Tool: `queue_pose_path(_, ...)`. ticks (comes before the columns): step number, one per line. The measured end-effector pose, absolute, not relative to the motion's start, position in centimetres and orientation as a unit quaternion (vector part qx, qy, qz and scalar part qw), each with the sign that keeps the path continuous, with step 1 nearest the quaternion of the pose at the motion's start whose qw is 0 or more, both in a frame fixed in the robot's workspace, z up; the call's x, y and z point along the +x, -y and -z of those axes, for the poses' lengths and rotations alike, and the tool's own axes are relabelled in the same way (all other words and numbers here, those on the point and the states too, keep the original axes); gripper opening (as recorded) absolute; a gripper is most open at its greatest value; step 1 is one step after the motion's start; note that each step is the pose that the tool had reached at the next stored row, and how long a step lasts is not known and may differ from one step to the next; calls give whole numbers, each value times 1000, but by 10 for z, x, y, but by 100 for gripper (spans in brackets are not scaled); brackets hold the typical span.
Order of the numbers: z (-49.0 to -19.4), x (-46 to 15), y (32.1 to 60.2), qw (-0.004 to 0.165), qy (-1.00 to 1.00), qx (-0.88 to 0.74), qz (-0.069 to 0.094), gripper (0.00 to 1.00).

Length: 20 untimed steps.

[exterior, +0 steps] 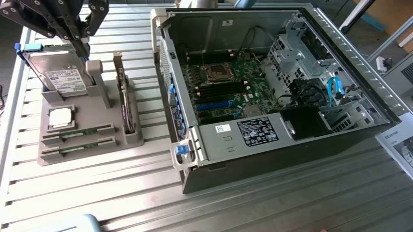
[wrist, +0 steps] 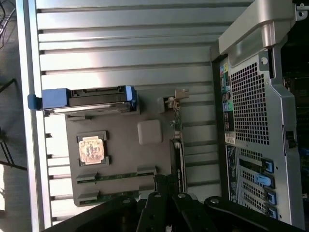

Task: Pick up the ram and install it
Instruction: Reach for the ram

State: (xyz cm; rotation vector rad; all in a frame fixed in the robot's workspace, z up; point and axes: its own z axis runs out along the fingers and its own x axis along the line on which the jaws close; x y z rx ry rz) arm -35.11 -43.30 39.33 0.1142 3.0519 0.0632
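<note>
Two ram sticks lie on edge in slots at the front of a grey holder, one behind the other. The wrist view shows them as thin green strips near the holder's edge. My gripper hangs at the exterior view's upper left, above the holder's back end by the hard drive, well away from the ram. Its black fingers stand together, shut, with nothing between them. The open computer case lies to the exterior view's right, its green motherboard exposed.
The holder also carries a silver hard drive, a square processor chip and an upright card with a metal bracket. The slatted metal table runs under everything. A paper sheet lies at the far right edge.
</note>
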Motion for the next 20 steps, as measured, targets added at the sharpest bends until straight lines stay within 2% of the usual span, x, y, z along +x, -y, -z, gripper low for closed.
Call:
queue_pose_path(12, -393, -351, 475, 43, -998, 37, -20, 11)
queue_pose_path(20, -393, -352, 490, 43, -998, 38, -20, 11)
